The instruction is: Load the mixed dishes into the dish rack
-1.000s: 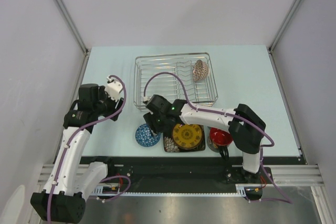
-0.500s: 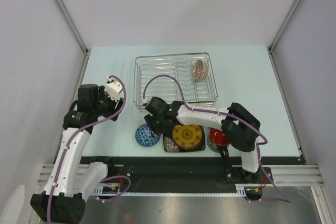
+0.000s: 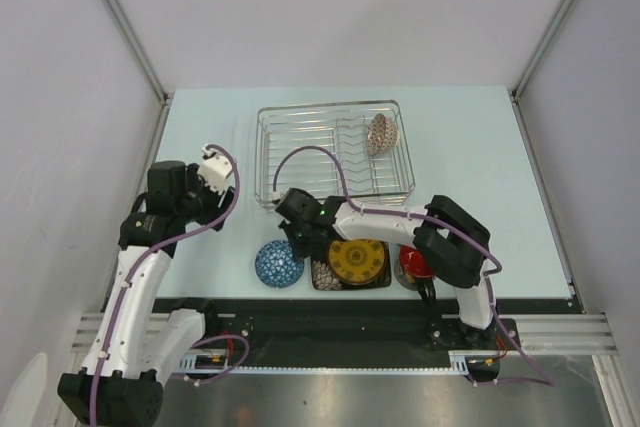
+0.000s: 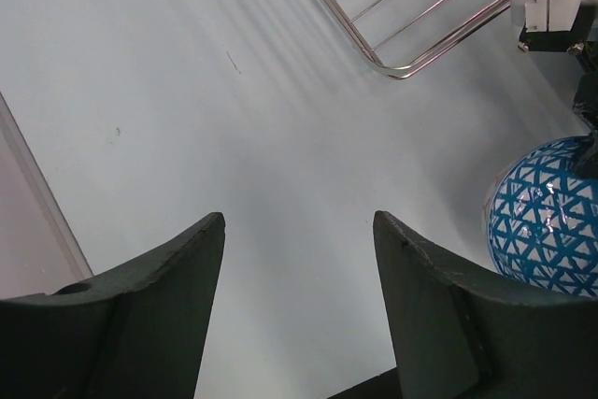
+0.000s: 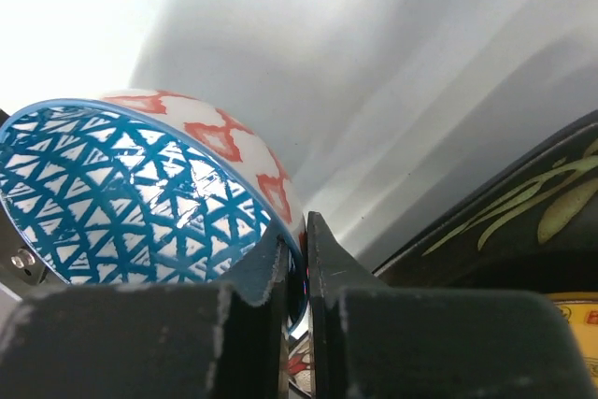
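Cup (image 5: 121, 193), blue triangle pattern | rim clamped between right fingers (image 5: 257, 287) | left fingers (image 4: 159, 296) apart above table (image 4: 187, 91)

Cup (image 5: 140, 193), blue-and-white triangle lattice

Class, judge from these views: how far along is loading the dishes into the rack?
Done: the speckled bowl stands in the dish rack. In hand: the right end effector is shut on the rim of the blue cup. Left: that cup, the square plate and the mug, all outside the rack.
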{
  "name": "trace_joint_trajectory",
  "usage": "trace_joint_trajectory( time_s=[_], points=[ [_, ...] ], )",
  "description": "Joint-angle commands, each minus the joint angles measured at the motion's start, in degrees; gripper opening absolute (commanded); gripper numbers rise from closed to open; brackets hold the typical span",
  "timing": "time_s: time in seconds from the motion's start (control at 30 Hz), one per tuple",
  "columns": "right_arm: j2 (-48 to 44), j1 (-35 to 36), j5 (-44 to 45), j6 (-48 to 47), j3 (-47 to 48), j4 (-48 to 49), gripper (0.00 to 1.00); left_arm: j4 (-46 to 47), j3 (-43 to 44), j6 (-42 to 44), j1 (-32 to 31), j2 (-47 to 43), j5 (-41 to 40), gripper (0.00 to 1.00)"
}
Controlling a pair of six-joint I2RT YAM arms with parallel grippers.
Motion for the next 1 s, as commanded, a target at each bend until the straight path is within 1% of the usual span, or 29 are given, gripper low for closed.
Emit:
trace_joint_trajectory(
  time_s=[0.0,0.07,0.1,0.13,0.17,0.2,0.23,0.27,0.3,0.33,0.37,0.47,0.5,0.53,0.6,0.63,0.77,0.83,0.93,0.97],
  points=[
    [-5.4,-0.3,3.4,-1.2,0.1,-0.6,0.0,1.9,-0.4,0.8,0.4,-0.8,0.0,0.71],
    [-9.3,-0.4,6.4,-1.9,1.2,-3.5,0.0,2.1,-0.3,0.6,0.5,-0.6,0.2,0.71],
    [-10.3,-0.5,7.6,-2.3,3.6,-5.0,0.0,2.3,-0.3,0.3,0.4,-0.4,0.2,0.71],
    [-11.9,-0.4,11.5,-4.0,5.4,-7.1,0.0,2.4,-0.3,0.3,0.4,-0.4,0.2,0.71],
    [-12.4,-0.3,14.0,-5.0,8.2,-12.5,0.0,2.6,-0.3,0.2,0.4,-0.4,0.3,0.71],
    [-12.5,0.0,16.9,-6.1,10.7,-15.4,0.0,2.7,-0.3,0.3,0.4,-0.4,0.3,0.7],
    [-12.6,0.7,24.7,-8.6,16.7,-18.3,0.0,2.7,-0.4,0.2,0.4,-0.3,0.3,0.71],
    [-12.4,0.9,28.5,-9.4,19.4,-23.8,0.0,2.8,-0.4,0.2,0.4,-0.3,0.3,0.71],
    [-11.9,0.9,31.7,-10.3,22.1,-26.3,0.0,2.8,-0.4,0.2,0.4,-0.2,0.3,0.71],
    [-11.6,0.7,37.8,-11.2,25.1,-28.5,0.0,2.8,-0.4,0.1,0.4,-0.1,0.3,0.71],
    [-9.8,0.1,40.8,-12.4,29.9,-32.8,0.0,2.9,-0.4,0.0,0.4,-0.1,0.3,0.71],
    [-6.5,-2.5,50.3,-14.4,36.6,-38.6,0.0,3.1,-0.5,-0.4,0.4,-0.1,0.5,0.7],
    [-5.9,-3.3,52.9,-14.7,37.4,-39.4,0.0,3.0,-0.5,-0.4,0.4,-0.2,0.5,0.71],
    [-5.0,-4.0,59.2,-15.3,37.9,-40.3,0.0,3.1,-0.6,-0.4,0.4,-0.1,0.5,0.7],
    [-2.2,-6.9,65.1,-15.3,39.8,-44.0,0.0,3.0,-0.6,-0.4,0.4,-0.1,0.4,0.7],
    [-1.5,-7.8,69.5,-15.1,40.5,-46.3,0.0,2.9,-0.7,-0.3,0.5,-0.1,0.5,0.7],
    [-1.3,-12.5,73.4,-13.7,39.5,-46.8,0.0,3.0,-0.5,-0.2,0.5,-0.1,0.4,0.71],
    [-1.8,-14.5,75.9,-13.2,36.7,-46.1,0.0,2.9,-0.3,-0.2,0.4,0.2,0.5,0.7],
    [-3.3,-17.1,76.5,-15.1,30.1,-42.6,0.0,3.1,-0.3,-0.2,0.4,0.4,0.8,0.71],
    [-3.4,-17.8,76.0,-15.0,29.2,-42.3,0.0,3.2,-0.3,-0.3,0.5,0.4,0.9,0.71]
  ],
)
